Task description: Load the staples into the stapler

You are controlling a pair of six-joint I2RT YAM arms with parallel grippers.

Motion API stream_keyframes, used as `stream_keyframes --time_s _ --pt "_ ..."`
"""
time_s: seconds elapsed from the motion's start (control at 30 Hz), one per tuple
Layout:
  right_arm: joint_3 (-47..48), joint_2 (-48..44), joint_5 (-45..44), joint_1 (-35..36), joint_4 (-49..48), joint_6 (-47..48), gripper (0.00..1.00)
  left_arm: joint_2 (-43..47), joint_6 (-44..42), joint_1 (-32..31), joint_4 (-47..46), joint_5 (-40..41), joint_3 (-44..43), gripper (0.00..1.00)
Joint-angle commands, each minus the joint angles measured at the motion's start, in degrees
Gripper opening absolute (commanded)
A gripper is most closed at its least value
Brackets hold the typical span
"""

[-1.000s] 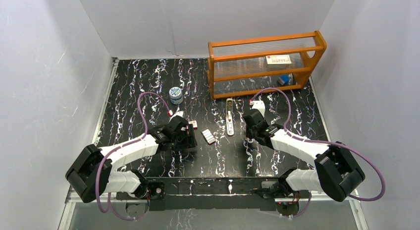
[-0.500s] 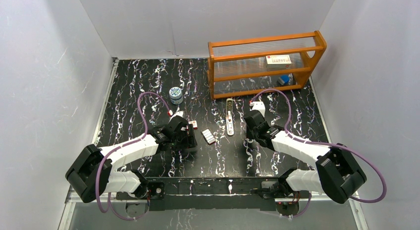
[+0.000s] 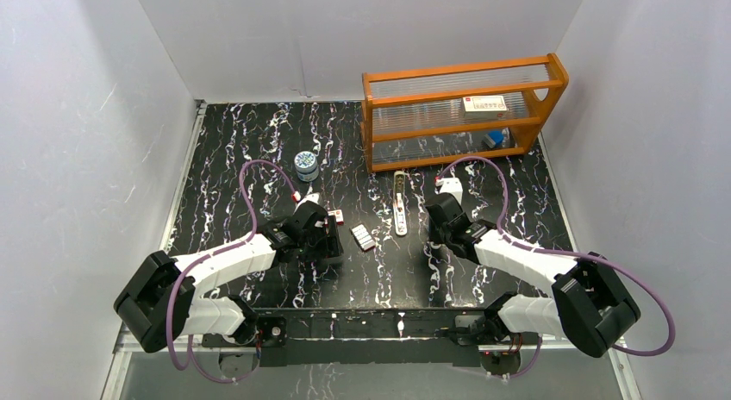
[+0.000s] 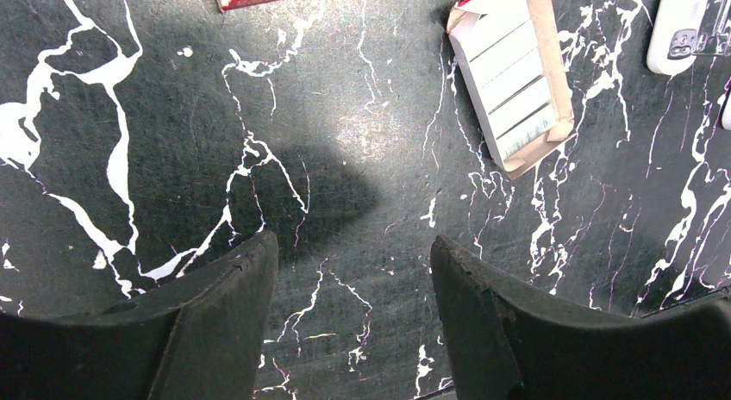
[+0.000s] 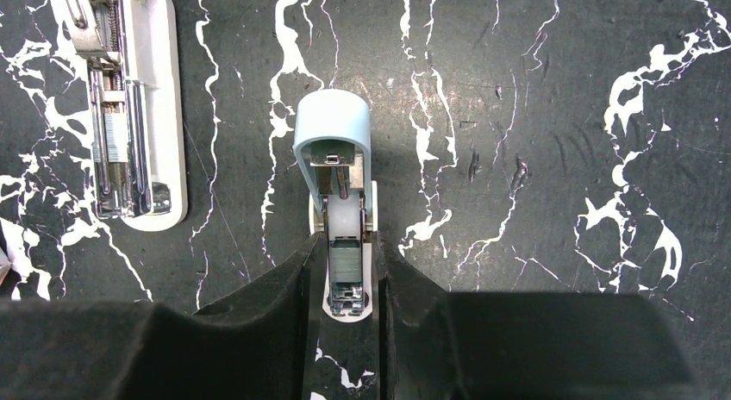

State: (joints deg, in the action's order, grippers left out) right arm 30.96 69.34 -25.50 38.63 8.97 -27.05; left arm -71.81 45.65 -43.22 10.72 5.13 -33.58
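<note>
The staples (image 4: 510,81) are pictured ahead and right of the wide-open left jaws, the nearer pair; a light-blue piece (image 5: 333,133) is flanked by the right jaws, grip unclear.

Black white-veined marble table (image 3: 259,133) is carrying everything. Orange wooden rack (image 3: 369,115) is standing at the far right; white red-labelled box (image 3: 484,103) is resting on its upper shelf, small blue object (image 3: 494,139) below. Round blue-and-white tin (image 3: 306,165) is sitting left of the rack. Small red-and-white box (image 3: 336,215) is lying mid-table. Short light-blue piece (image 5: 333,137) is lying flat, opened.
</note>
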Motion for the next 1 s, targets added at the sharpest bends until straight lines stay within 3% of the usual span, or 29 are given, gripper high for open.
stream_keyframes --time_s 0.0,0.17,0.37,0.7,0.97 --pt "1.16 -1.87 -0.27 -0.25 -0.61 -0.46 0.35 0.71 -0.08 0.39 0.7 0.51 -1.06 0.62" --pt "2.08 -2.04 -0.04 -0.29 -0.81 -0.46 0.34 0.56 -0.13 0.41 0.62 0.49 -1.16 0.62" --pt "3.07 0.0 0.71 -0.25 -1.22 -0.86 0.27 0.52 -0.22 0.36 0.82 0.57 -1.36 0.62" --pt "3.96 -0.13 1.28 -0.34 0.47 -3.25 0.26 0.97 -0.1 0.41 0.85 0.59 -1.23 0.62" --pt "11.86 -2.78 -0.82 -0.41 12.46 -6.29 0.5 2.01 0.38 0.4 0.65 0.52 -1.24 0.62"
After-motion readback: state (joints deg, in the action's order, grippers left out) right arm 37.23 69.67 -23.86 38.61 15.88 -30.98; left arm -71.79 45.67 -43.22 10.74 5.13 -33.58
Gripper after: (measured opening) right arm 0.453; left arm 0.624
